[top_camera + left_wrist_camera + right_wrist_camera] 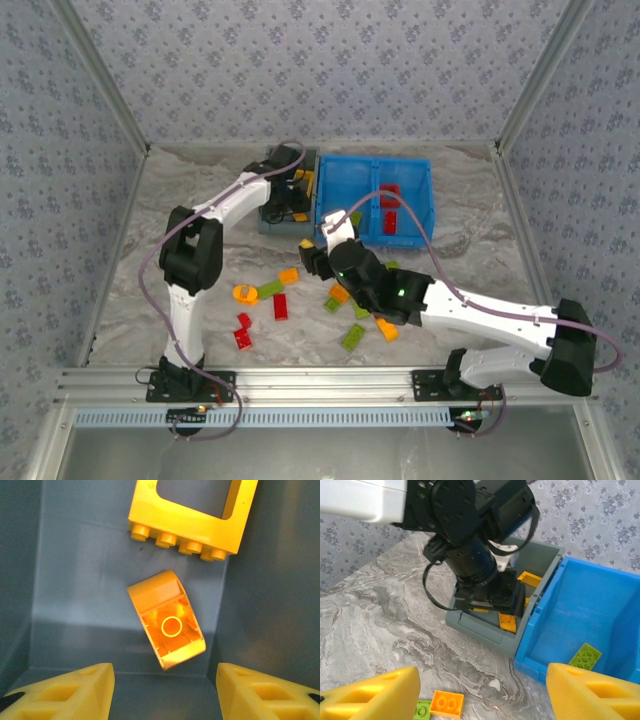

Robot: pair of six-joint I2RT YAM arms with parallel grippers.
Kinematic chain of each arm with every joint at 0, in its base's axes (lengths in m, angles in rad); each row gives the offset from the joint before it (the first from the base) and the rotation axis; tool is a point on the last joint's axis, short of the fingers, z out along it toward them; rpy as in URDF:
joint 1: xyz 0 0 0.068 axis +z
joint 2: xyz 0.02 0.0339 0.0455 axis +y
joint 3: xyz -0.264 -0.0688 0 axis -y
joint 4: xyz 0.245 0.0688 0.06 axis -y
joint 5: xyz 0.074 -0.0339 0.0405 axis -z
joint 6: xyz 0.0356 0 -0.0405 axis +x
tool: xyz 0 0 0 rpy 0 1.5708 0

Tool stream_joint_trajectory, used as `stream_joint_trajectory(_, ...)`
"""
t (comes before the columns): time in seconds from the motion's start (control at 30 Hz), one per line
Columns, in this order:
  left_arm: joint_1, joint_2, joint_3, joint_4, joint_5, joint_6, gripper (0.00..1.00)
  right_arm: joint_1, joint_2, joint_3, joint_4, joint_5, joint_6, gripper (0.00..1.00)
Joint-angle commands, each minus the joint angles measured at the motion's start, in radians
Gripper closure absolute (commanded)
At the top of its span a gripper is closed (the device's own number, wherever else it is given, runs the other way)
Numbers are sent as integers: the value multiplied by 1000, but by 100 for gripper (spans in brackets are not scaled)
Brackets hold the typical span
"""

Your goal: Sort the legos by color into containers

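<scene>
Toward the left of the marbled surface (180, 180), three red bricks (280, 306) are lying loose near the front edge. Just behind them a rounded orange brick (245, 294), a green brick (270, 288) and a flat orange brick (289, 275) are sitting in a loose row.

The left arm is reaching over them to the far side, and its left pincer (164, 682) is hanging inside the grey bin (280, 228). Its yellow fingers (75, 690) are standing spread apart and pinching nothing. An orange sloped brick (166, 625) is lying free on the bin floor just beyond the fingertips, underside up with its hollow showing. A yellow open frame (192, 515) is resting farther in, apart from that brick.

Touching the grey bin's right side, the blue bin (425, 180) is holding a green brick (585, 656) in its left compartment and two red bricks (390, 195) in its right one.

The right arm is stretching in from the right front corner. The right pincer (482, 677) is hovering over the surface just in front of the two bins, spread wide and gripping nothing. A small orange square brick (447, 703) is lying below it.

Under and beside that arm, more green and orange bricks (352, 337) are lying scattered on the surface.
</scene>
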Motion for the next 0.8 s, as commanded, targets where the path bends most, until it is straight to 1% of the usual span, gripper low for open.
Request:
stream_joint_trajectory(0.0, -7, -166, -17, -20, -56, -29, 44, -7, -69, -20, -93, 72, 72, 30)
stream_joint_trajectory(0.07, -19, -244, -48, -21, -90, -41, 43, -23, -94, -32, -149, 85, 114, 30)
stream_joint_trajectory(0.17, -60, -384, -127, 17, -112, -40, 38, -55, -121, -39, -295, 106, 222, 30)
stream_joint_trajectory(0.23, -110, -485, -188, 62, -112, -4, 35, -81, -135, -39, -428, 122, 322, 28)
stream_joint_trajectory(0.3, -171, -577, -250, 94, -104, 39, 32, -118, -145, -47, -521, 105, 397, 26)
stream_joint_trajectory(0.33, -207, -624, -284, 107, -104, 57, 31, -148, -148, -56, -565, 66, 406, 25)
stream_joint_trajectory(0.4, -278, -720, -363, 142, -99, 83, 29, -230, -142, -70, -621, -50, 397, 24)
stream_joint_trajectory(0.47, -345, -810, -449, 186, -85, 96, 27, -333, -124, -102, -634, -202, 334, 21)
stream_joint_trajectory(0.53, -422, -903, -541, 229, -101, 93, 27, -438, -92, -129, -626, -322, 254, 21)
stream_joint_trajectory(0.6, -507, -988, -641, 280, -158, 66, 26, -529, -55, -155, -595, -415, 191, 22)
stream_joint_trajectory(0.63, -559, -1032, -694, 315, -206, 45, 26, -571, -33, -171, -570, -464, 164, 23)
stream_joint_trajectory(0.7, -674, -1105, -794, 384, -312, 11, 25, -617, 3, -180, -522, -512, 124, 23)
stream_joint_trajectory(0.77, -807, -1157, -874, 442, -448, -8, 23, -645, 41, -180, -487, -535, 97, 24)
